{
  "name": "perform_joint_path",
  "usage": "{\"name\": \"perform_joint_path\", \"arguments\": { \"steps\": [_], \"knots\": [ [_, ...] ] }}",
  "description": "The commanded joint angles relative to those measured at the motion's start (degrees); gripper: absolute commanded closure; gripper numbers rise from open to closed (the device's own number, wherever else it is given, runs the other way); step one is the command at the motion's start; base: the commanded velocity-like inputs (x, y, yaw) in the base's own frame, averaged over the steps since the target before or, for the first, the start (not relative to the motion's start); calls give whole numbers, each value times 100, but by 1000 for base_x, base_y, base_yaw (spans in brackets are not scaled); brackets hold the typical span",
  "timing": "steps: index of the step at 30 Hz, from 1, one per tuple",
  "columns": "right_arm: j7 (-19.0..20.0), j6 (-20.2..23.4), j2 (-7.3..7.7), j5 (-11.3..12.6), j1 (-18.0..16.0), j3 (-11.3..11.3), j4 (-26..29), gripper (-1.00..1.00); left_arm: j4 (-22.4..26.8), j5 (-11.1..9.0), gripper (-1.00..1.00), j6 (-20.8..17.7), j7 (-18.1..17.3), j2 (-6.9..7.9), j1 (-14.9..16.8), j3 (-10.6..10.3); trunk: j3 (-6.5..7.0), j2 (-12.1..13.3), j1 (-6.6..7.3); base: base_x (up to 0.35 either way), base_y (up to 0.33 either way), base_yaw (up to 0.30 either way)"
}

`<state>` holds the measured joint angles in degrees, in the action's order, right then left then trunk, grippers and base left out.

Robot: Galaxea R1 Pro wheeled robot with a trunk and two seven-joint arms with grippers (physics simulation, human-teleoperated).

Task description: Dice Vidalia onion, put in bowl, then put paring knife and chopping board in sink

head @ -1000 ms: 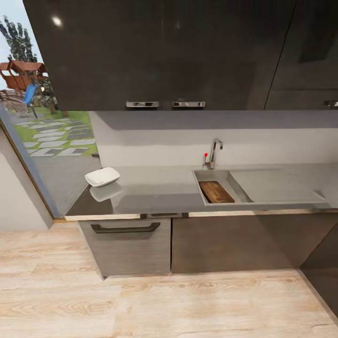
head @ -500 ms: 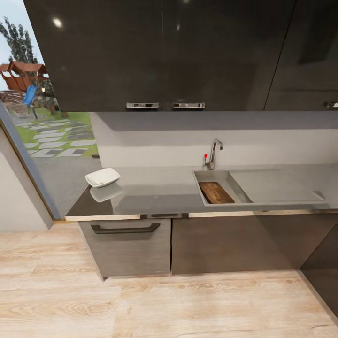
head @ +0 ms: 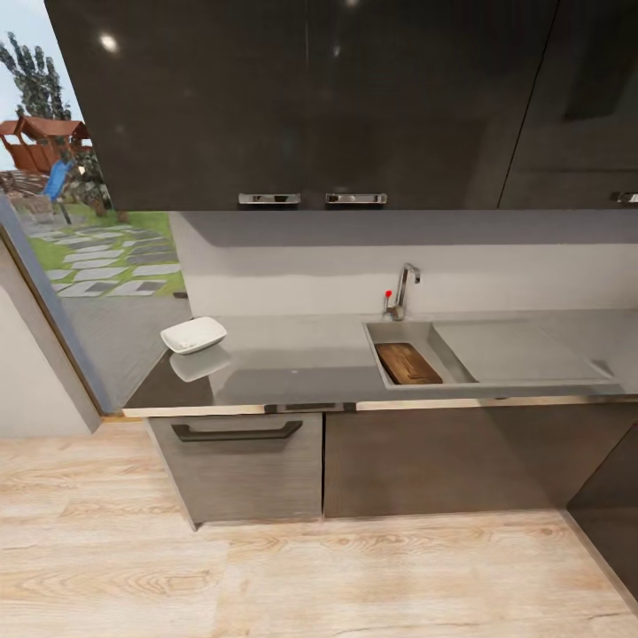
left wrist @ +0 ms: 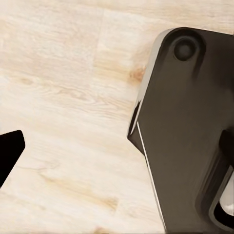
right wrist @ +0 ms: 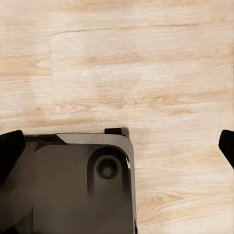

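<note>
Change since earlier frames: head view nearly identical; the scene sits marginally lower in the picture than one second ago, a slight camera shift. No object has changed place.
Countertop (head: 292, 359): long glossy grey surface over dark cabinet fronts, seen from a standing distance across the pale wood floor (head: 266, 576).
Sink (head: 447, 353): set into the right part of the countertop; basin at its left, flat draining board at its right, chrome tap (head: 403, 288) with red knob behind the basin.
Chopping board (head: 408, 362): dark brown, lying inside the basin.
Bowl (head: 193, 334): white, near the countertop's left end, well apart from the sink.
Vidalia onion, paring knife: cannot be made out at this distance.
Left gripper (left wrist: 117, 156): one dark fingertip at each picture edge in the left wrist view, spread wide, nothing between them; floor and the robot's dark base (left wrist: 185, 131) lie beyond.
Right gripper (right wrist: 122, 146): dark fingertips at both edges of the right wrist view, spread wide, holding nothing; floor and base beyond.
</note>
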<state>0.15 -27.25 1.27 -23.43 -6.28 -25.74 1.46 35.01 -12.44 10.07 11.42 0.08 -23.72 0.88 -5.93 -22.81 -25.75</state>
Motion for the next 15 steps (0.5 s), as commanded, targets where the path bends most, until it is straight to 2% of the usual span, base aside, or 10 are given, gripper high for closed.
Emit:
{"name": "perform_joint_path", "arguments": {
  "steps": [1,15],
  "knots": [
    [2,-19,-4,-48,-5,-48,-6,-100,-30,-47,-100,12,9,1,-1,-9,-11,-11,-4,0,0,0],
    [1,-18,-4,-53,-5,-46,-6,-100,-443,-49,-100,11,9,18,-1,-7,-11,-11,-4,0,0,0]
  ]
}}
